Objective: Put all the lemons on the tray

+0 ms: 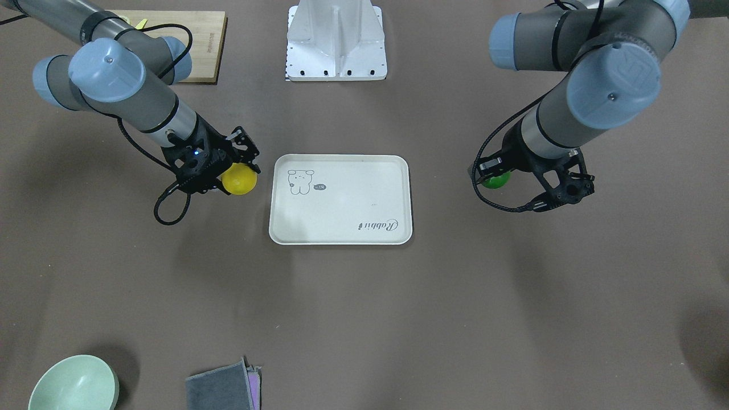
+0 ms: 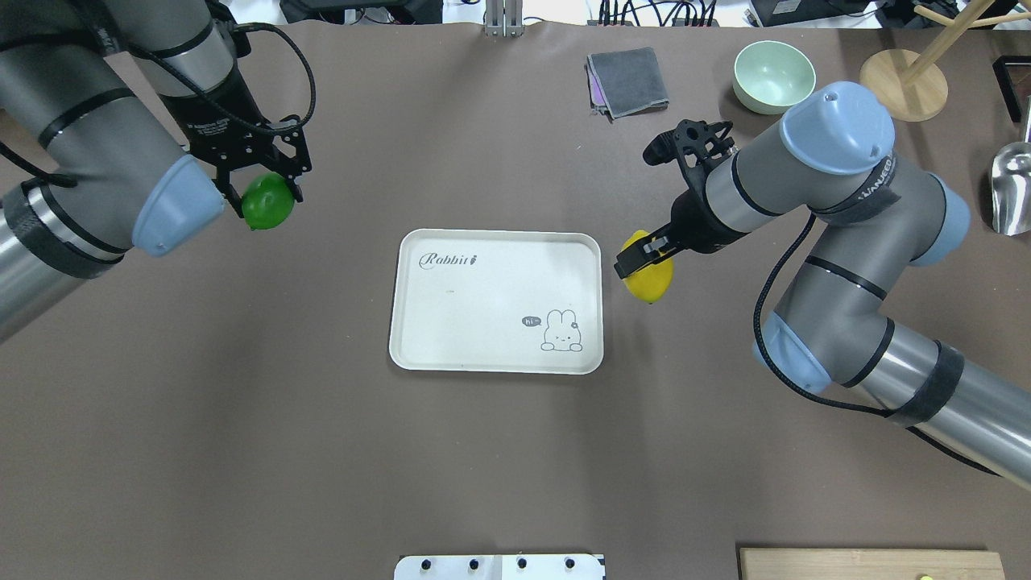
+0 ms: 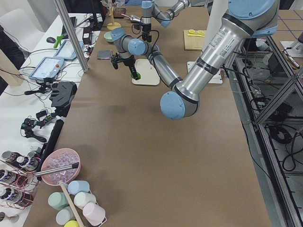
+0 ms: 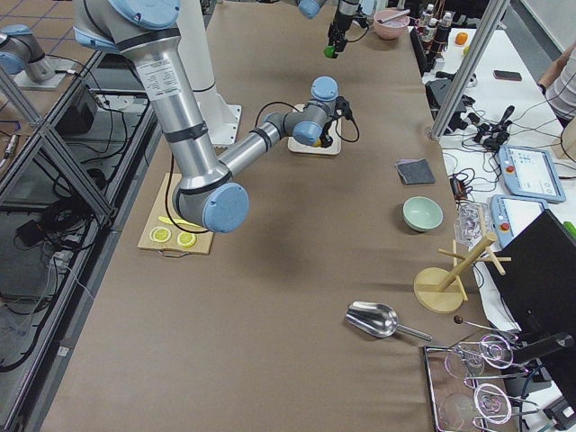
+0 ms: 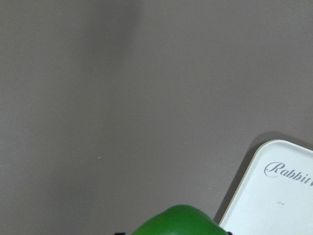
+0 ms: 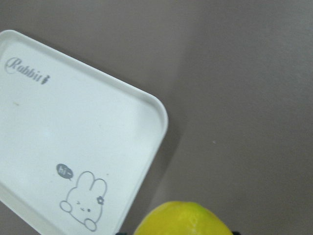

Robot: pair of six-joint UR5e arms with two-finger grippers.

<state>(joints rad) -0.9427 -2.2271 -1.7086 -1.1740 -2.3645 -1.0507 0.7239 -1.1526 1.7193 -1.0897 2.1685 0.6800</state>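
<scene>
Left fingers (image 2: 298, 179) clasp the green lemon (image 2: 268, 201), right fingers (image 2: 636, 259) the yellow lemon (image 2: 651, 282), each partly hidden.

Only clearly readable txt is on my flat off-white rectangular tray w/ rounded corners (image 2: 483, 298). Grey script "Rabbit" (image 2: 451, 259) stands in the tray's upper left in the overhead view, and upside down at its lower right in the front-facing view. My left wrist cam cuts the word off at the frame's right edge. A small dark speech bubble reading "hi~" (image 2: 530, 321) sits just beside the bunny drawing (image 2: 561, 331), lower right of the tray. There's lettering on my right arm's grey joint band (image 2: 878, 181) and a printed label on my left arm's silver tube (image 3: 211, 49), both too small to read.
</scene>
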